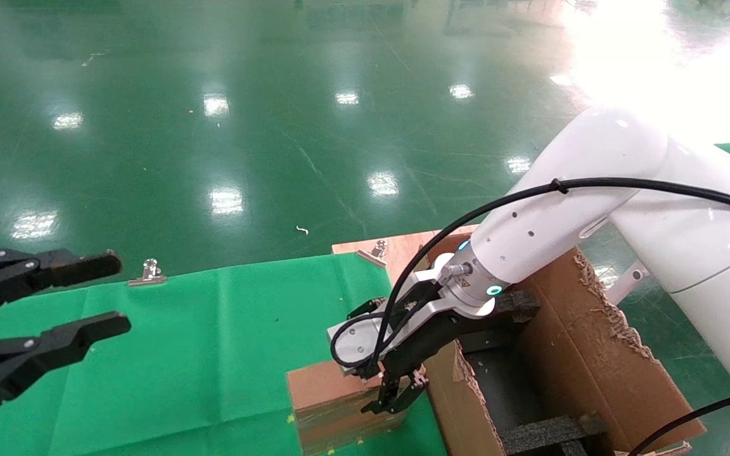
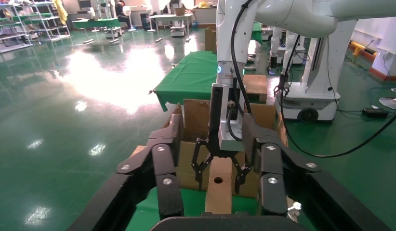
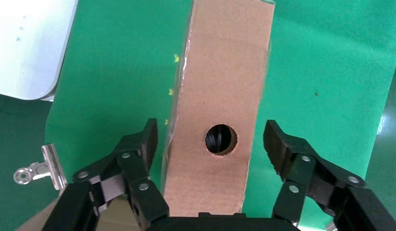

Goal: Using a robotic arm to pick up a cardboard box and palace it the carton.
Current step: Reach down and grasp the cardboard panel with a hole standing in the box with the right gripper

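Note:
The small brown cardboard box (image 1: 327,392) stands on the green cloth near the table's front edge, just left of the large carton (image 1: 587,335). It has a round hole in its top face (image 3: 220,96). The white robotic arm (image 1: 549,221) reaches down over it. My right gripper (image 1: 397,396) is open, its two fingers (image 3: 138,149) on either side of the box with gaps to both. The left wrist view shows the same box (image 2: 218,202) between those fingers. My left gripper (image 1: 118,292) is open and empty at the far left, above the cloth.
The carton has ragged torn flaps and black foam inserts (image 1: 549,430) inside. The green cloth (image 1: 200,354) covers the table. Metal binder clips (image 1: 148,272) (image 1: 377,248) hold it at the far edge. Glossy green floor lies beyond.

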